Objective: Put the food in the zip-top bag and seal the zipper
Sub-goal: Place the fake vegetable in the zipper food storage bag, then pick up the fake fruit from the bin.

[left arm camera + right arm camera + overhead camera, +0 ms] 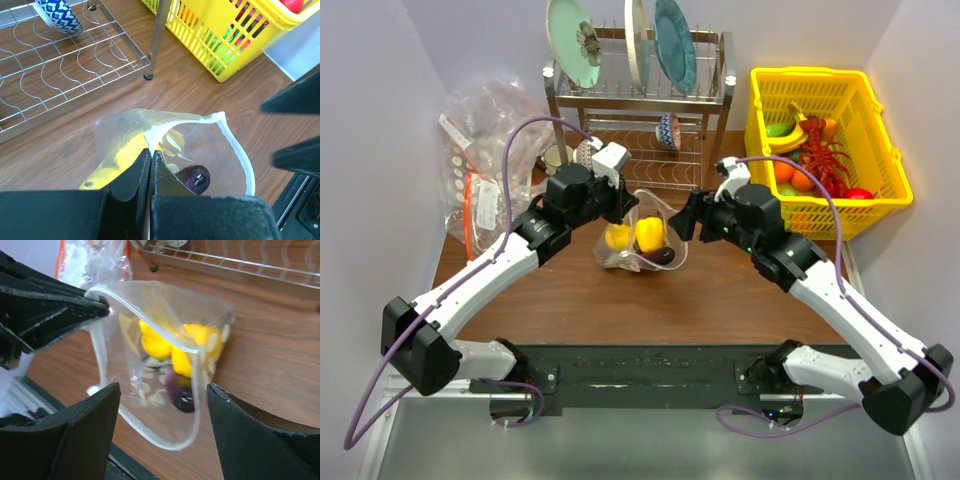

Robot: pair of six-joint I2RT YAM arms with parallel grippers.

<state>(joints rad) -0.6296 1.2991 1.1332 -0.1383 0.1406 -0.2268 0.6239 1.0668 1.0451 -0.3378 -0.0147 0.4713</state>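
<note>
Overall: I judged the task roughly halfway done, with some food loaded and nothing sealed.
Zip-top bag: the zip-top bag (642, 238) hung in the air between the two arms, just in front of the dish rack (640, 160), with its mouth gaping.
Food inside: two yellow pieces (156, 342) and one dark purple piece (180, 391) lay together at the bottom of the bag.
Food outside: more toy pieces, a red lobster (825, 155) among them, sat in the yellow basket (810, 72) at the far right, well apart from the bag. I could not tell whether they were meant to go in too.
Zipper: the zipper (241, 157) curved in a wide loop, its two sides apart everywhere except at the pinch.
Left gripper: the left gripper (150, 161) was clamped tight on the bag's mouth edge and held that edge up.
Right gripper: the right gripper (162, 390) stood wide and empty, with one finger to each side of the bag's mouth in its wrist view. I saw no contact with the plastic.
Left to do: by my reckoning, any remaining food had to go in, and then the two sides of the strip had to be pressed together along the whole width.
Watch point: the thin plastic looked floppy, so I expected the free side of the mouth to sag once pressed.
</note>
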